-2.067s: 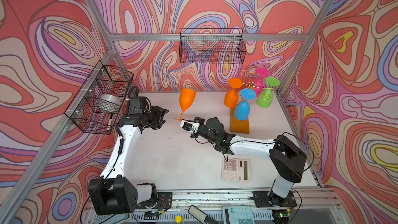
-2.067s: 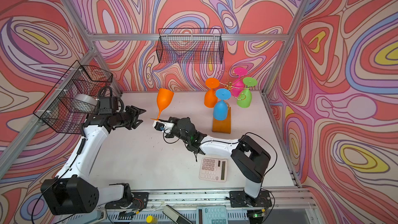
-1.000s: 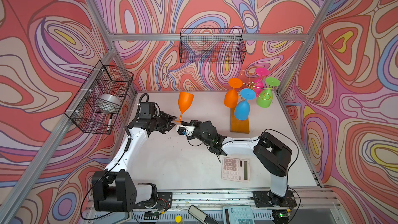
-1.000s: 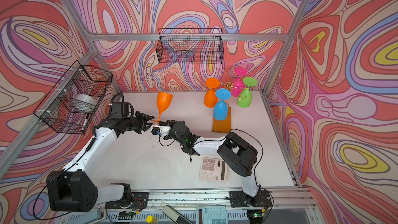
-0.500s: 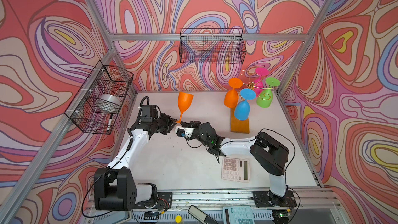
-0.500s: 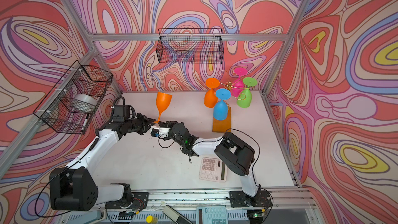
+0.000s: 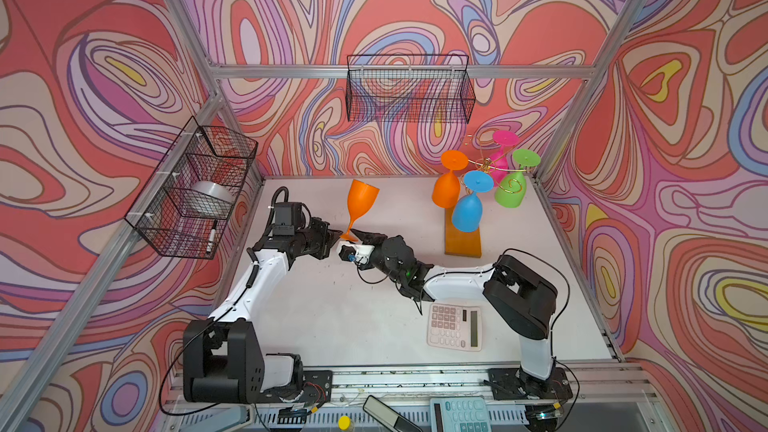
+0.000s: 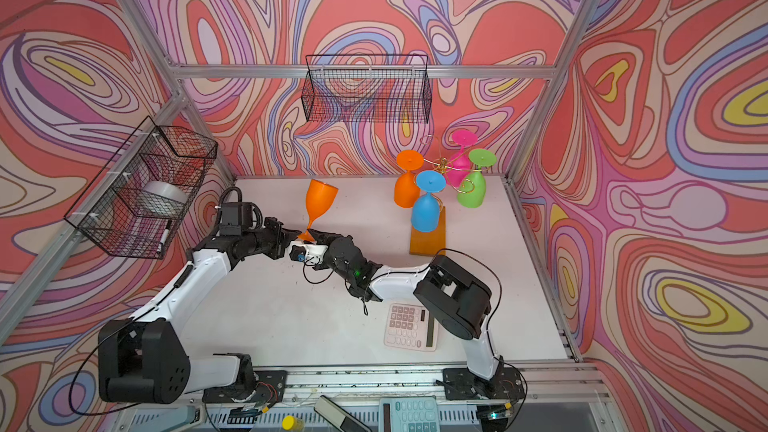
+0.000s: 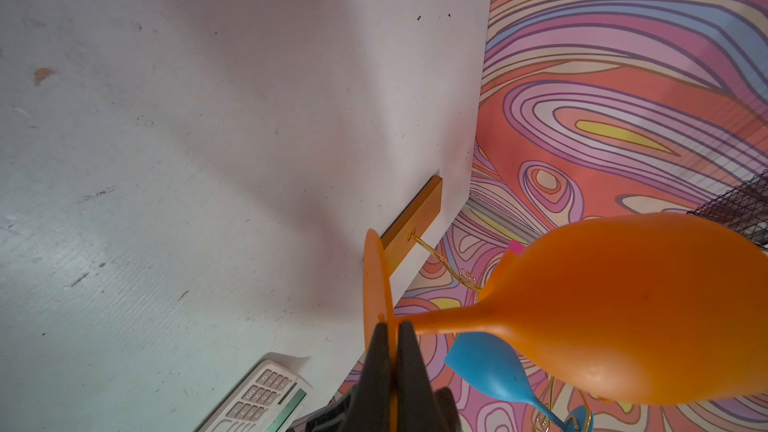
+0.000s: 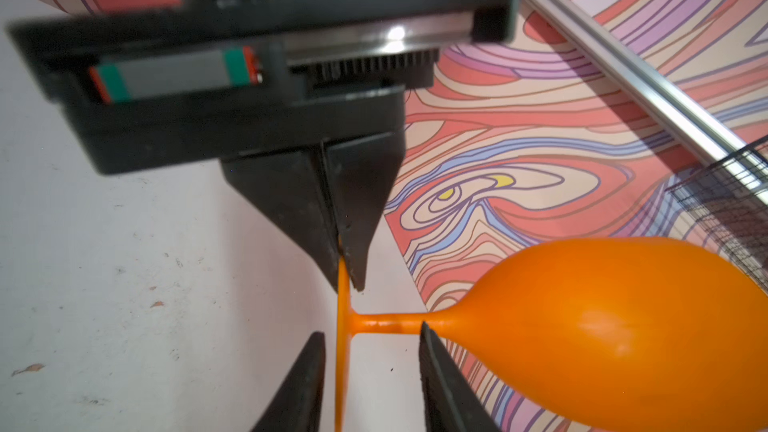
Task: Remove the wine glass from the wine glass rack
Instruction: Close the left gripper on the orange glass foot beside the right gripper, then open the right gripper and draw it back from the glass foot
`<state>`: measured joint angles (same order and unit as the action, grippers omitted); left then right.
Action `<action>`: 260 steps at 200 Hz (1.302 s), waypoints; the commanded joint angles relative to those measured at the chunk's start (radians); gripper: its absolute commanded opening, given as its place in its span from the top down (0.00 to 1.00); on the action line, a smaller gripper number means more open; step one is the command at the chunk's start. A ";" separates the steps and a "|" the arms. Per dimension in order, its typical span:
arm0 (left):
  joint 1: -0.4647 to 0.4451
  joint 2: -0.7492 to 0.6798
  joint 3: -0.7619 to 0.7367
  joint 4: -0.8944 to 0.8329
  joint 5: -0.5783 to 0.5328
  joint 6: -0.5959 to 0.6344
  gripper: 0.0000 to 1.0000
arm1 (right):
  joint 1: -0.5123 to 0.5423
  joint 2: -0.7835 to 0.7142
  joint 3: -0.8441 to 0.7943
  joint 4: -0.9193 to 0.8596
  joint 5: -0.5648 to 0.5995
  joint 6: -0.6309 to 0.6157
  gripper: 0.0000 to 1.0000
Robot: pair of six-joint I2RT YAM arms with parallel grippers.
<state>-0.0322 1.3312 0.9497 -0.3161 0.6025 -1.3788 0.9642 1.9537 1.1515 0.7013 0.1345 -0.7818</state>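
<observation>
Vs 1 sec ago: left gripper [image 9: 392, 326] now clamped on foot of orange plastic wine glass [image 7: 362, 198]; right gripper [image 10: 371, 332] jaws opened, straddling foot. Glass tilted, well apart from gold-wire wine glass rack [image 7: 462, 238].

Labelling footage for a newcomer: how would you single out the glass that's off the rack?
On the white table, look left of the gold rack. The orange glass is held rim-up by its foot; the rack's glasses hang upside down.
</observation>
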 commanded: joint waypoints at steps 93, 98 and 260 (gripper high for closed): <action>0.043 0.008 -0.057 0.228 0.068 0.158 1.00 | 0.006 -0.292 0.128 -0.635 -0.121 0.575 0.33; 0.043 0.009 -0.062 0.241 0.073 0.163 1.00 | 0.004 -0.296 0.141 -0.661 -0.137 0.592 0.34; 0.046 0.044 -0.311 0.788 0.180 0.186 1.00 | -0.159 -0.311 0.457 -1.031 -0.327 1.045 0.53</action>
<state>0.0082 1.3621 0.6567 0.3370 0.7570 -1.1713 0.8337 1.6474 1.5810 -0.2955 -0.1673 0.1547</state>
